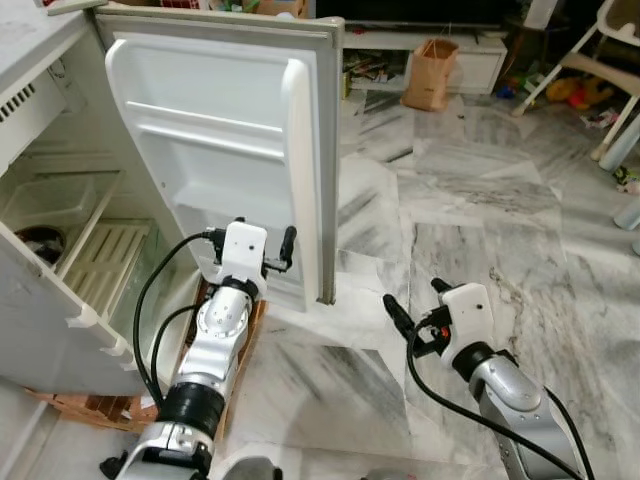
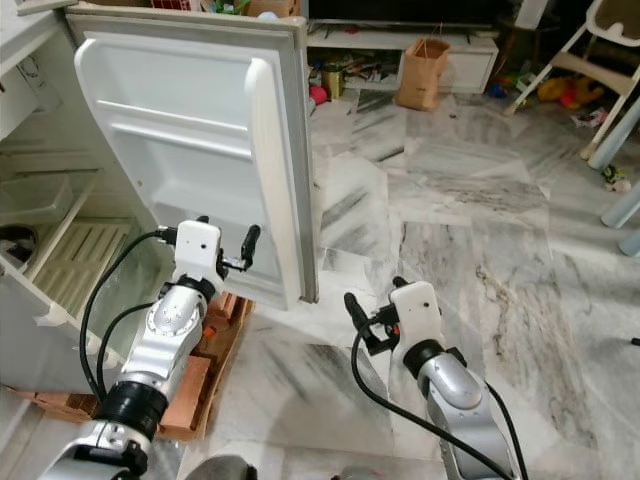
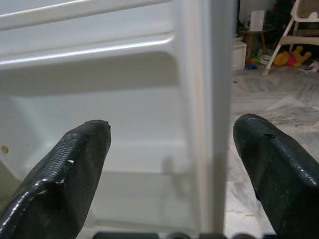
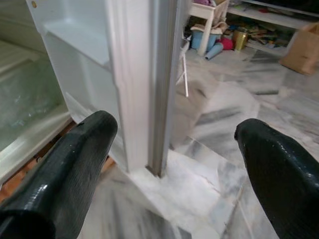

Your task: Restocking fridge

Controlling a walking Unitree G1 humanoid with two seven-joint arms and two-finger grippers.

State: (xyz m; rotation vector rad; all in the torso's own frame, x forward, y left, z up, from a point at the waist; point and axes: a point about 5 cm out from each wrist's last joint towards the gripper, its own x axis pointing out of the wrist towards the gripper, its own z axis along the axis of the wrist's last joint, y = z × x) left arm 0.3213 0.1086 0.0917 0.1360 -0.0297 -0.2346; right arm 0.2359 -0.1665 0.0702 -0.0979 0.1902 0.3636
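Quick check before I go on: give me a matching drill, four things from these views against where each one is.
Things:
1. left gripper
2. right gripper
3. brown paper bag
4. fridge door

Places:
A. on the marble floor by the far white cabinet
B. swung open, inner shelves facing the robot
C. open, raised over the floor right of the door's edge
D. open, raised at the door's inner side

Pairs: 1-D, 2-C, 3-A, 4-B

Both eye views look forward and down from the head, sharing the open fridge door (image 1: 230, 150) and marble floor (image 1: 480, 200). The left wrist view faces the door's inner shelves from close by. The right wrist view looks down at the lower end of the door's free edge.
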